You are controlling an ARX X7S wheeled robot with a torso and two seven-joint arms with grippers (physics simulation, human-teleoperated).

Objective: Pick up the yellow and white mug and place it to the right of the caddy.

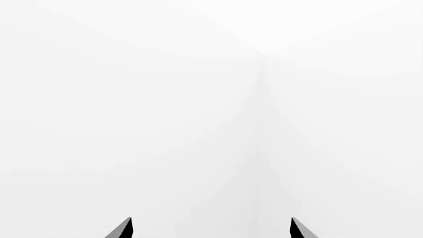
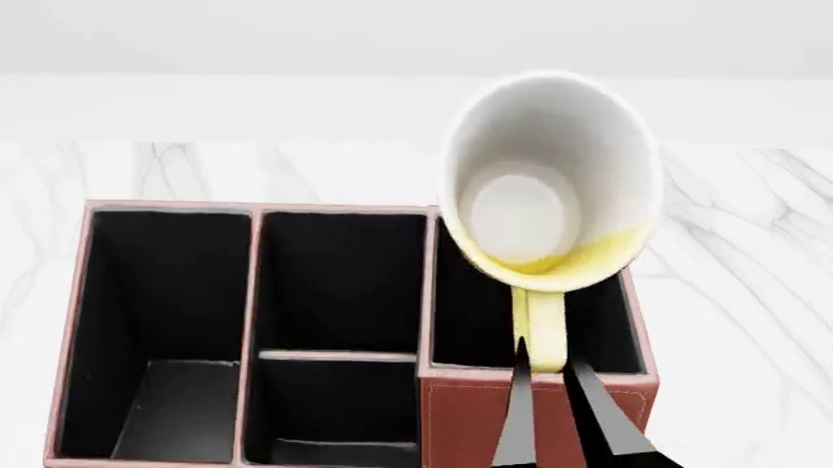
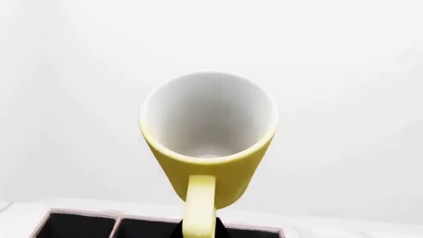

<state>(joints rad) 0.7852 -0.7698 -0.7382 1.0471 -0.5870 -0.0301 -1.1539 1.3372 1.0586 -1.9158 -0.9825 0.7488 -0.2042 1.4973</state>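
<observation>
Above the caddy's (image 2: 534, 419) right rear compartment, the right gripper's (image 2: 547, 375) fingers pinch the handle of the yellow and white mug (image 2: 553, 190), lifted off the marble bench (image 2: 742, 292). The left gripper's (image 1: 210, 229) fingers are spread, holding nothing.

Right gripper (image 2: 553, 375): black tapered fingers; left gripper (image 1: 210, 229) same.

The mug (image 2: 553, 185) in my right gripper (image 2: 547, 375) looks like smooth, faintly glossy ceramic. The caddy (image 2: 521, 419) looks like matt stitched leather with a black lining; the table (image 2: 742, 273) like polished white marble.
</observation>
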